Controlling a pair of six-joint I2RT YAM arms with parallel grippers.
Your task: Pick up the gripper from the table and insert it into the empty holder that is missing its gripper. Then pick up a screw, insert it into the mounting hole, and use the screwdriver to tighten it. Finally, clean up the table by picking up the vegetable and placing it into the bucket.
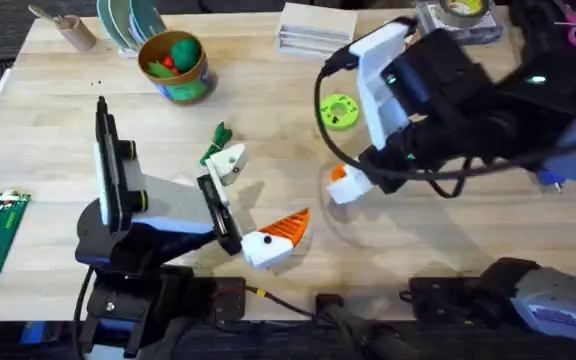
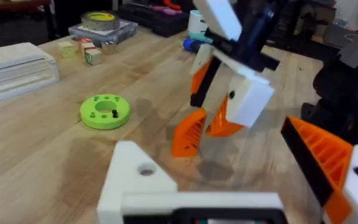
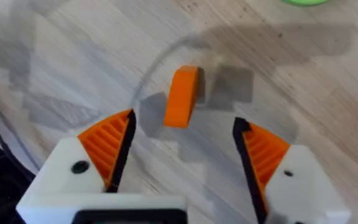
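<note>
The right gripper (image 3: 182,146) hangs wide open over the gripper (image 3: 183,97), which lies loose on the table (image 1: 268,110) between its pads, so the pickup looks just about to start. At nine o'clock of it the left gripper (image 1: 260,205) waits spread, its bare holder (image 1: 230,162) unfilled. Screw, tightening and the vegetable (image 1: 215,142), at five o'clock of the bucket (image 1: 176,66), all remain.

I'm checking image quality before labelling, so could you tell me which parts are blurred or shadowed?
Overhead: the right arm looms dark and blurred. Left wrist: the right gripper is smeared. Right wrist: soft shadows fall beside the orange gripper on the table.
</note>
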